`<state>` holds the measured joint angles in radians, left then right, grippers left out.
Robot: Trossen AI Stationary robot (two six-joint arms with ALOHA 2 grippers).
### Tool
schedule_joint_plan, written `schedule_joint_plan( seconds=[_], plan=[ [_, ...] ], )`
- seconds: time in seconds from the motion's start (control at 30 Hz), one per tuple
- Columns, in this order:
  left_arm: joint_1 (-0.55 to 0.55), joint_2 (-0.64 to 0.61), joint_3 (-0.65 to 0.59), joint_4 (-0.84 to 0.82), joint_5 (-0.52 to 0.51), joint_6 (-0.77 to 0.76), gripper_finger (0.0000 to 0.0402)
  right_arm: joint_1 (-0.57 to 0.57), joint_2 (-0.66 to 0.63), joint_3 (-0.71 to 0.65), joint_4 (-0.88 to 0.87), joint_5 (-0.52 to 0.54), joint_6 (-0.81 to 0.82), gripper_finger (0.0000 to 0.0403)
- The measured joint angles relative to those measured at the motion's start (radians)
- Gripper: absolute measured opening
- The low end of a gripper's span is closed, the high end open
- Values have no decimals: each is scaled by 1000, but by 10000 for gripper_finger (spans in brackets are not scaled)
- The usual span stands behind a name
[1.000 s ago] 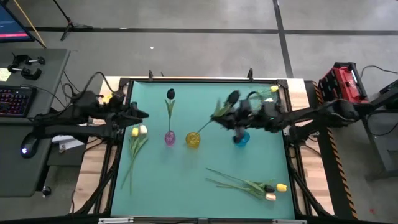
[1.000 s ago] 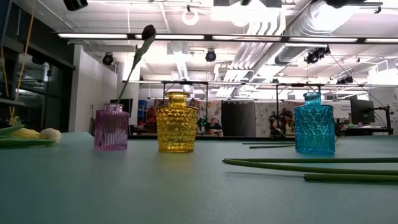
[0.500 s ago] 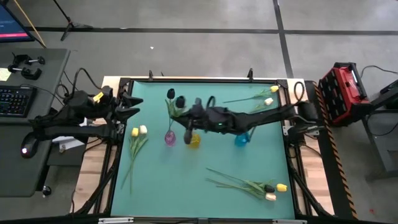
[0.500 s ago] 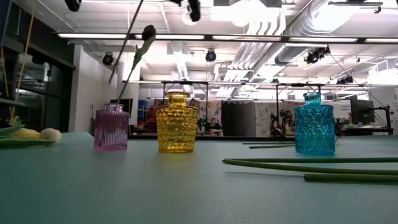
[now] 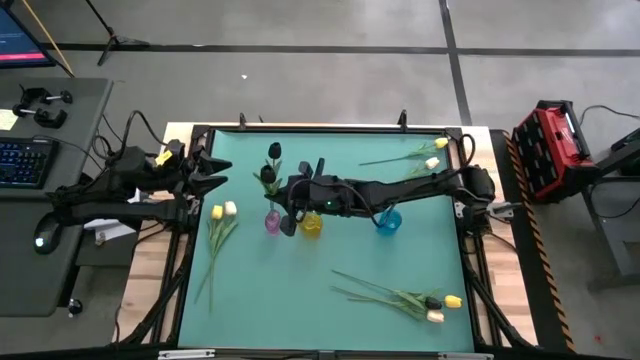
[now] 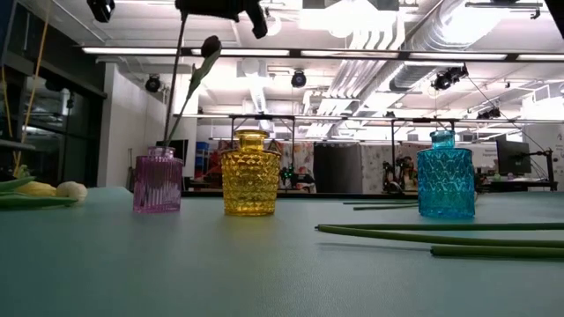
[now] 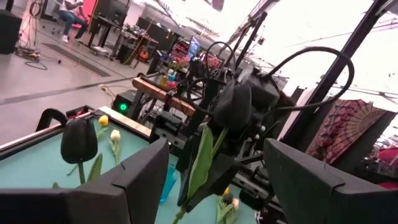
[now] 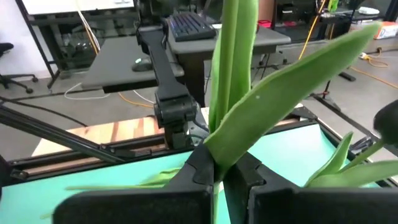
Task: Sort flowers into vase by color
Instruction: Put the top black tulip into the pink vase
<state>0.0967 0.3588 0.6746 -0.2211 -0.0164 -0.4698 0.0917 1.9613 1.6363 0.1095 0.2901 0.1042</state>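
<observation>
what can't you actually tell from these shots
- Whether the held tulip's stem tip has entered the pink vase: low view, it could be in the vase mouth or just behind it.
- The held tulip's bud: right wrist view, cut off by the frame edge.

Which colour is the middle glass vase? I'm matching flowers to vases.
Yellow: the diamond-textured middle glass vase, clearest in the low view.

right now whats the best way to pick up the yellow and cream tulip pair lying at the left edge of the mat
Grip the stems just below the two buds, from straight above. They lie flat, heads toward the table's far side, and the stems are thin and bunched together there, so the left hand beside them could likely close across both.
</observation>
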Motion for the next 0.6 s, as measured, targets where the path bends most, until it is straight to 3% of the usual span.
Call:
schedule_joint_plan(
  seconds=[0.23, 0.47, 0.6],
  plan=[
    [0, 0, 0, 0, 0, -1, 251, 0, 24, 0, -16, 21, 4, 0],
    [0, 0, 0, 1, -11, 0, 251, -3, 38, 0, -16, 16, 131, 1],
    [0, 0, 0, 1, -25, 0, 251, -19, 39, 0, -24, -41, 222, 32]
  ],
)
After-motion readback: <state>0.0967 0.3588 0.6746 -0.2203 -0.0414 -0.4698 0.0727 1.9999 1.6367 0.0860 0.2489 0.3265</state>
